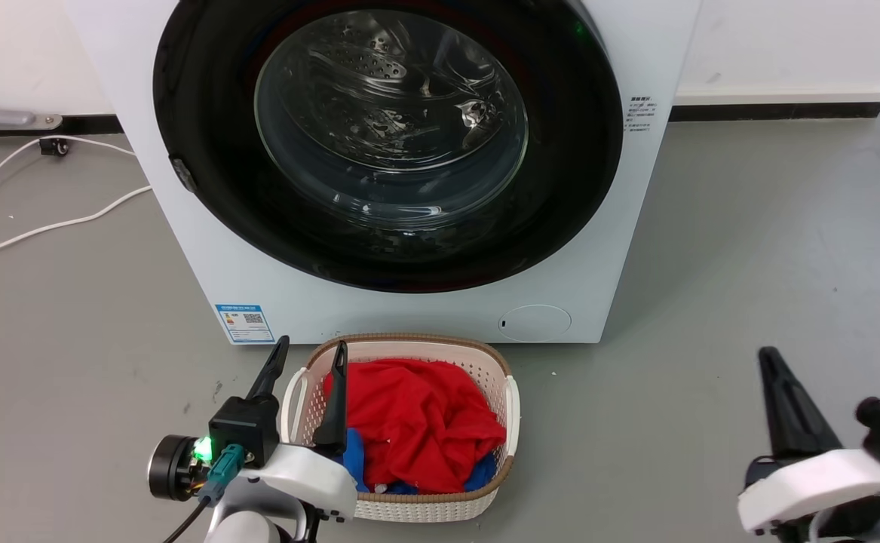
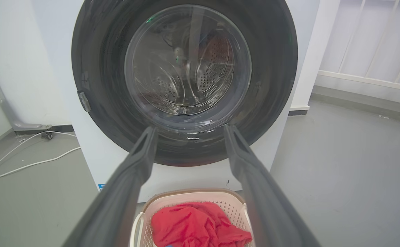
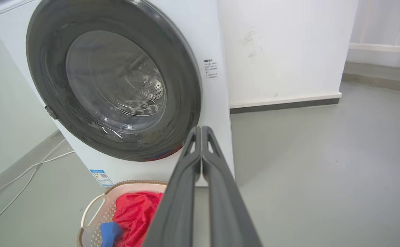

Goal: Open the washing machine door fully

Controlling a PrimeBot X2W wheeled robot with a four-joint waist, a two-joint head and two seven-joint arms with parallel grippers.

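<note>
- Grey floor point(image 1: 749, 249) is filling the lower frame; the washing machine point(image 1: 636, 45) is standing top centre.
- You are seeing the washing machine door point(image 1: 206, 188) sitting flush, closed.
- Left gripper point(image 1: 310, 360), lower left, is holding its fingers spread, empty, over the laundry basket point(image 1: 511, 400).
- Right gripper point(image 3: 201, 132), lower right, is pressing its fingers together, empty.

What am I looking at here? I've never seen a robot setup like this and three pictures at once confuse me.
One moment, three cameras. The head camera looks down at a white washing machine whose round black door is closed. On the floor before it stands a laundry basket of red and blue clothes. The other two cameras sit on the robot's wrists, each looking along its own two dark fingers. The left pincer is open; the right pincer is shut. Neither holds anything or touches the door.
</note>
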